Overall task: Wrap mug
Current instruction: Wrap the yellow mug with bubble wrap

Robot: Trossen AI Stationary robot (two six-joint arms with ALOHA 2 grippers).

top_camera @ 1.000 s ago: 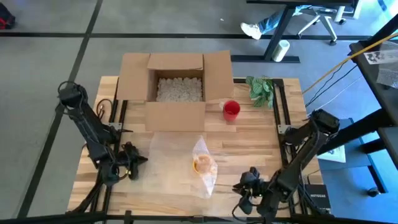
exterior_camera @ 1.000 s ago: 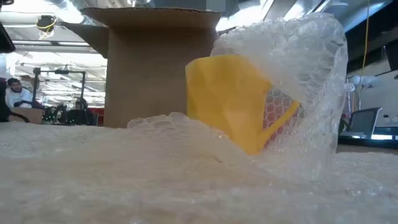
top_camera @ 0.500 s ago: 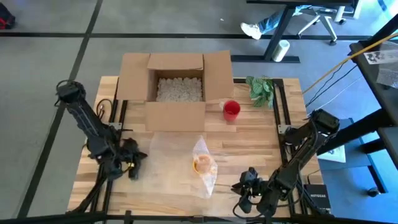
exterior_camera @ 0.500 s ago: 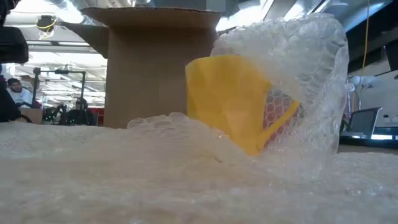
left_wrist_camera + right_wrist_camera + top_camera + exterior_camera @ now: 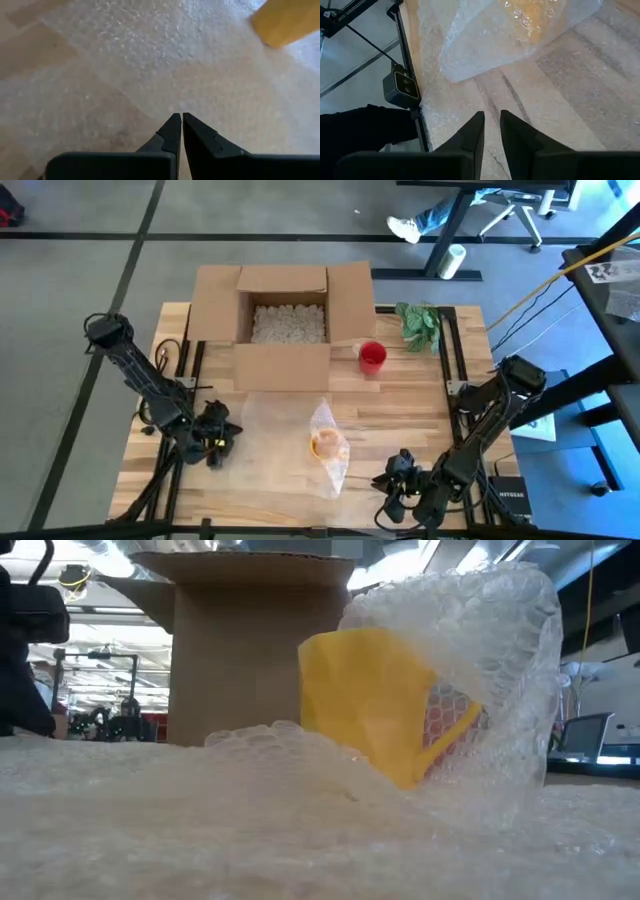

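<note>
Since a second ago the left arm has swung inward, carrying the left gripper (image 5: pixel 216 438) from the tabletop's (image 5: pixel 400 395) edge toward the near border of the bubble wrap (image 5: pixel 270 420), while the mug and the right arm have not shifted; this looks like an approach to take hold of the sheet's free side for the next fold. Beyond both grippers sits the open cardboard box (image 5: pixel 285 315) of packing peanuts, and a red cup (image 5: pixel 372 356) stands further off past the right gripper. Ahead of the left gripper, the wrap spreads flat, and the yellow mug (image 5: pixel 327 444) lies on it, partly draped by a raised flap, roughly between the two grippers. That left gripper hangs low over the sheet with its tips nearly together, holding nothing. Near the tabletop's front edge, the right gripper (image 5: pixel 397 476) waits with a narrow gap between its tips, empty, the wrapped mug just ahead of it.
</note>
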